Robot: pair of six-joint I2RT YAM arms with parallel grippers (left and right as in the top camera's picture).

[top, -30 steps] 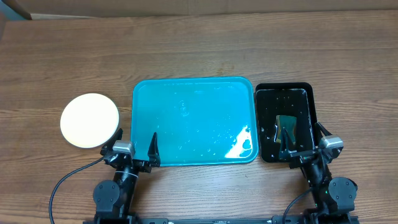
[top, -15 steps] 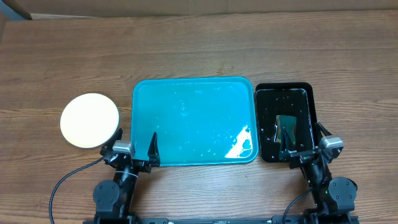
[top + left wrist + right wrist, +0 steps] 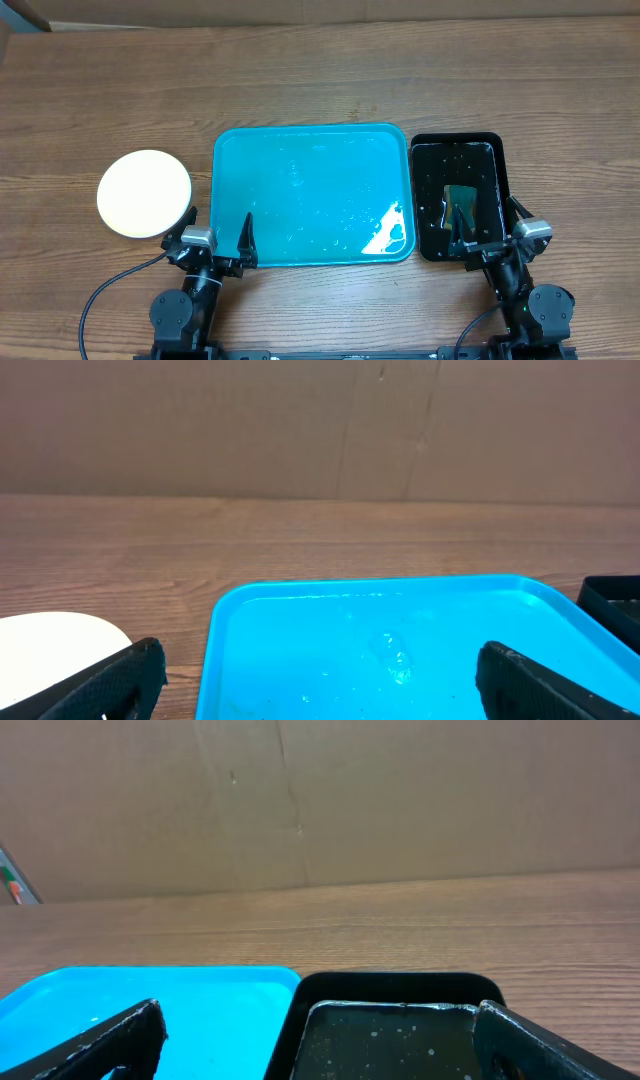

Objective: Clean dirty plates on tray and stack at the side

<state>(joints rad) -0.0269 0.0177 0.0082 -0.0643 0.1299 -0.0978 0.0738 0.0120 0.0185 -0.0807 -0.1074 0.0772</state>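
Left gripper (image 3: 219,232) is spread wide with nothing in it, straddling the near-left corner of the tray (image 3: 300,180). Right gripper (image 3: 485,222) is likewise spread, over the near end of the black tray (image 3: 455,140) holding a sponge (image 3: 461,200). The teal tray is wet and sits mid-counter (image 3: 320,80). A pale round plate (image 3: 144,193) sits just left of it.

Brown wood-grain table (image 3: 320,80), matte top. Plain cardboard wall (image 3: 250,420) behind far edge, vertical creases. Soft even light, weak shadows.
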